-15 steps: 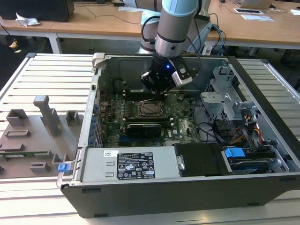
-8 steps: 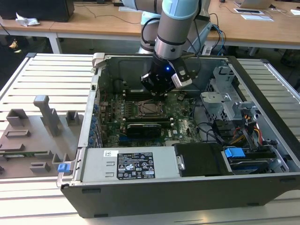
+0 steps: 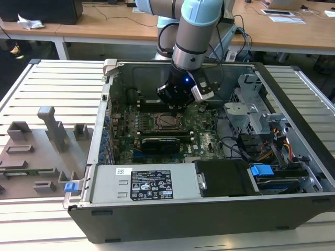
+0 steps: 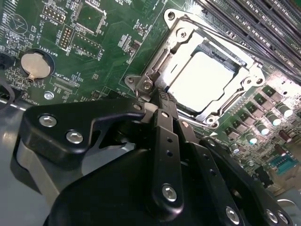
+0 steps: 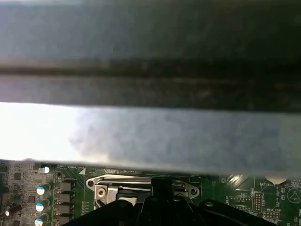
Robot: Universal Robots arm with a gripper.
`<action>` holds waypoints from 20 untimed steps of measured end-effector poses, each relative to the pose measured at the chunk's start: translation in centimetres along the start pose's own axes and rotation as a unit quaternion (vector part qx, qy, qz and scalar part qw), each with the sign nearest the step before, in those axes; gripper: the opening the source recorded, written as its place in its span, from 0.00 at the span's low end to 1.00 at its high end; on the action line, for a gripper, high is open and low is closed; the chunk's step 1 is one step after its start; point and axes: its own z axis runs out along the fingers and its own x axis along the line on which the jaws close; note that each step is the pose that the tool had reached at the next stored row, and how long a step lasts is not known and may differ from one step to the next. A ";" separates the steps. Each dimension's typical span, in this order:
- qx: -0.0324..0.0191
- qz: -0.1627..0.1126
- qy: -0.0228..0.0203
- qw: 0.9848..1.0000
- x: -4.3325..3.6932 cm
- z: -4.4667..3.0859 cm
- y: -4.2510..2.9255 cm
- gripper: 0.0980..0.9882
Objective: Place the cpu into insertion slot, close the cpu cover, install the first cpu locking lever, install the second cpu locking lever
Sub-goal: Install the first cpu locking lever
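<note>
The cpu [image 4: 202, 77] lies in the insertion slot [image 3: 169, 121] on the green motherboard, its silver top showing bright. The cpu cover [image 4: 181, 35] is folded down flat around it as a silver frame. My gripper [image 4: 162, 100] is shut, its black fingers pressed together with nothing between them. The tip rests at the socket's corner beside a screw of the frame. In the exterior view my gripper [image 3: 176, 103] hangs inside the open computer case, just behind the socket. In the first wrist view the cpu cover [image 5: 141, 181] shows right at my gripper [image 5: 160, 188].
Long black memory slots [image 4: 263, 28] run along one side of the socket. A coin battery [image 4: 34, 66] sits on the board. The case wall [image 5: 150, 132] stands close by the wrist. A drive cage [image 3: 246, 112] and cables [image 3: 277, 146] fill the exterior view's right.
</note>
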 end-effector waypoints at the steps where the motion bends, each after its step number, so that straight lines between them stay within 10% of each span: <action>1: 0.000 0.000 0.001 1.000 -0.05 0.08 -0.02 0.01; 9: 0.000 0.000 0.005 1.000 -0.37 0.27 -0.01 0.01; 14: -0.013 -0.001 0.005 1.000 -0.35 0.19 -0.03 0.01; 20: -0.018 -0.002 0.005 1.000 -0.64 0.34 0.13 0.01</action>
